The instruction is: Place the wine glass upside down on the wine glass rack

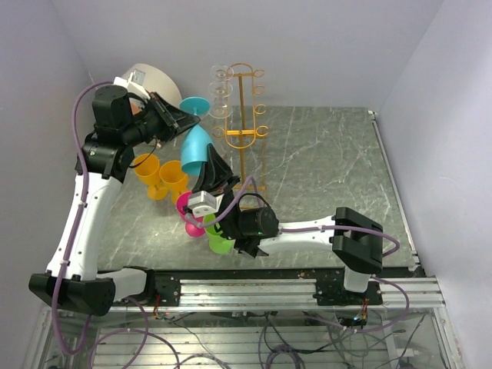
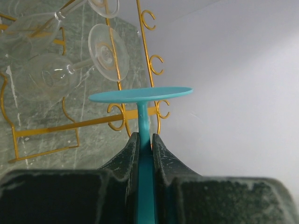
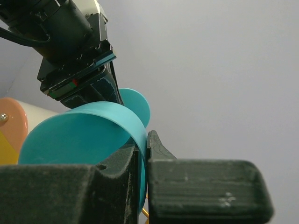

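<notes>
I held the glass (image 1: 196, 148) aloft beside the rack (image 1: 243, 115): left gripper (image 2: 145, 140) clamped on its stem, right gripper (image 3: 142, 142) pinching its bowl. Next, I judged, right lets go and left hooks the stem.

wine glass (image 1: 196, 150): teal | wine glass rack (image 2: 70, 125): orange-gold | table (image 1: 323, 154): grey marbled

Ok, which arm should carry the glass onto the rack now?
Left. The left gripper clamps the teal glass by its stem, facing the rack and its free hooks. The right gripper only pinches the bowl's rim.
</notes>
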Available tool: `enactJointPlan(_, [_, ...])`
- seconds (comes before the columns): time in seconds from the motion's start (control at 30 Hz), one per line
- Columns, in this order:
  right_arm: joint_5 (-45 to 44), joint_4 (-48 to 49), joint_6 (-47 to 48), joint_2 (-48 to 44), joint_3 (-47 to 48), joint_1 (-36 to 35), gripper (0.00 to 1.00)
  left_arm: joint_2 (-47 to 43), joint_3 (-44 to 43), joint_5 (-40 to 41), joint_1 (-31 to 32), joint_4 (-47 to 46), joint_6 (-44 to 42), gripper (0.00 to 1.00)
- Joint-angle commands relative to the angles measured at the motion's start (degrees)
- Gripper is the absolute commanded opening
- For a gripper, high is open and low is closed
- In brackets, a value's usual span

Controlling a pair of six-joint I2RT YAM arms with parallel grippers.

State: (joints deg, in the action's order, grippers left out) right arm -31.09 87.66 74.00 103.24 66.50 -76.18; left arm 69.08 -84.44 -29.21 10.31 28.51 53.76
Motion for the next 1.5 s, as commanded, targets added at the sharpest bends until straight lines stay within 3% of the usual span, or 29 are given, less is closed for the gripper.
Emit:
enactJointPlan(0.0, [3.1,16.9,-2.2,-1.3,-0.7,-0.2,0.0,1.5,-4.2,-6.7,1.2,3.5,-5.0,0.07])
enactJointPlan(0.03, [3.1,16.9,-2.1,-1.4,-0.7,-0.2,0.01,1.6,-4.2,-7.1,1.2,3.7,-5.5,0.07])
enactJointPlan(0.1, [3.2,16.9,-2.0,-1.9,-1.3,-0.2,0.18,1.0,-3.4,-7.4,1.2,2.6,-6.5,0.07])
enactJointPlan(0.2, [2.2,16.8,-2.4,-3.5,-2.0,-0.6,0.38,-2.2,3.8,-12.3,0.7,-10.7,-9.1,0.07])
enactJointPlan(0.27, [0.3,16.6,-3.8,-5.1,-2.4,-1.2,0.46,-4.0,6.8,-14.2,0.2,-16.2,-9.7,0.07])
enactJointPlan(0.47, [-2.1,0.8,-13.4,-14.6,-6.9,-1.4,0.78,-3.5,3.1,-13.5,0.0,-12.5,-15.3,0.07])
enactJointPlan(0.7, [-5.5,-13.8,-18.6,-24.7,-13.2,-3.3,0.99,-3.7,0.5,-9.1,-0.7,-6.2,-25.3,0.07])
enactJointPlan(0.8, [-4.7,-21.6,-24.5,-29.4,-16.8,-3.4,1.0,-3.5,0.8,-8.0,-1.1,-6.3,-24.7,0.07])
enactJointPlan(1.03, [-5.7,-28.9,-29.6,-34.6,-20.3,-5.2,1.0,-3.1,-0.1,-6.5,-1.1,-7.9,-22.4,0.07])
enactJointPlan(1.17, [-3.4,-42.9,-38.4,-39.4,-18.8,-6.0,1.0,-3.6,0.3,-3.8,-1.1,-7.0,-24.8,0.07])
enactJointPlan(1.3, [-4.3,-51.6,-44.2,-42.2,-17.9,-5.9,1.0,-5.0,1.6,-2.2,-1.1,-6.9,-30.9,0.07])
enactJointPlan(1.47, [-9.2,-59.0,-48.5,-46.5,-16.5,-5.9,1.0,-8.2,5.9,1.1,-1.1,-8.3,-45.5,0.07])
